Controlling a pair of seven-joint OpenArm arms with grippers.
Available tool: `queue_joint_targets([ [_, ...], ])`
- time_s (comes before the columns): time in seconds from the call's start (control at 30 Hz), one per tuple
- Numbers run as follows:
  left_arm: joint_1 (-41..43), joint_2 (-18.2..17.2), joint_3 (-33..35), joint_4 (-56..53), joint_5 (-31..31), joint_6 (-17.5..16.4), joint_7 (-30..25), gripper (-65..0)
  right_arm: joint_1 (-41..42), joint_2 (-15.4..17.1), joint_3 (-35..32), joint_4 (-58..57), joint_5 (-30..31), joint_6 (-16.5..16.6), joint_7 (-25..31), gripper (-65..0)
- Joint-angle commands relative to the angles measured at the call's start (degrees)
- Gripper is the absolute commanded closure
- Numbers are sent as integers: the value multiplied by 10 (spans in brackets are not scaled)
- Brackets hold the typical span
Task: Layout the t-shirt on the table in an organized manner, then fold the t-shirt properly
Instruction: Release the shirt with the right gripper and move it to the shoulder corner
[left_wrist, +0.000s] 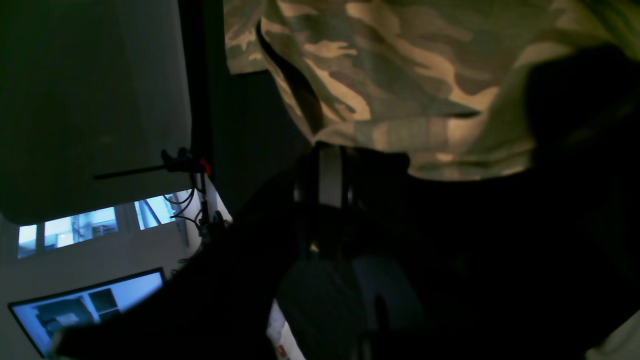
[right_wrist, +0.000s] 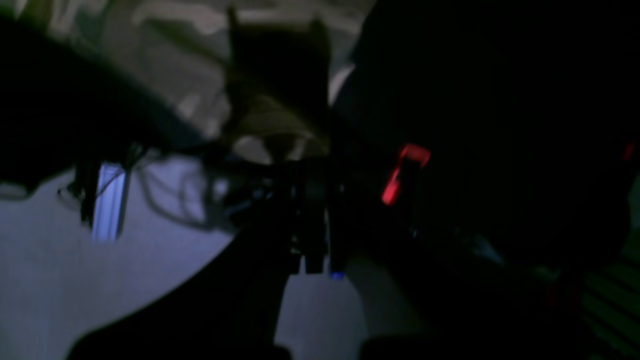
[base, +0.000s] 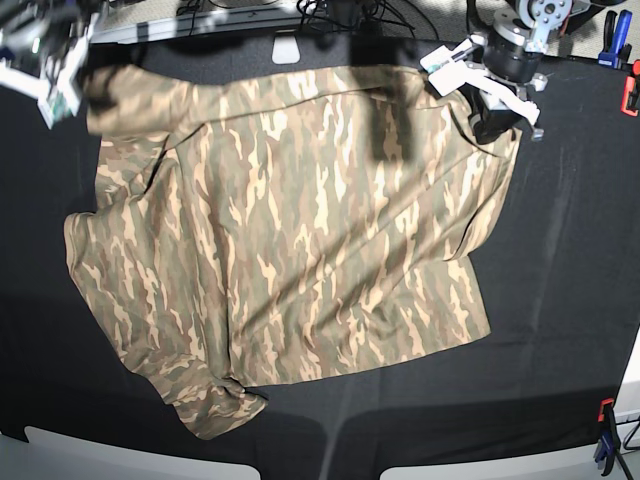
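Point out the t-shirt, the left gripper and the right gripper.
t-shirt (base: 300, 220), base view, middle of the spread fabric.
left gripper (base: 492, 122), base view, dark fingertips at the shirt's far right corner.
right gripper (base: 92, 88), base view, dark tips at the shirt's far left corner.

T-shirt (base: 300, 230) spread mid-tabletop (base: 570, 300), slightly left of centre. Left gripper (base: 487, 118) on its far right corner, right gripper (base: 85, 88) on far left corner. Clamps (base: 606, 440) on right tabletop edge.
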Motion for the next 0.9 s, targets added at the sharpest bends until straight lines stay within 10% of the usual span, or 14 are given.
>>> queue_joint_targets([
  [0.0, -1, -7, -2, 9, 10, 9, -3, 0, -19, 4, 4, 17, 3, 2, 8, 0],
  [0.3, -1, -7, -2, 9, 10, 9, -6, 0, -25, 5, -1, 22, 25, -43, 138, 0],
  [0.5, -1, -7, -2, 9, 10, 9, -9, 0, 40, 7, -82, 22, 123, -44, 136, 0],
  [0.73, -1, -7, -2, 9, 10, 9, -10, 0, 92, 7, -206, 22, 58, -44, 114, 0],
  [0.87, -1, -7, -2, 9, 10, 9, -10, 0, 94, 7, -229, 22, -10, -44, 113, -222],
])
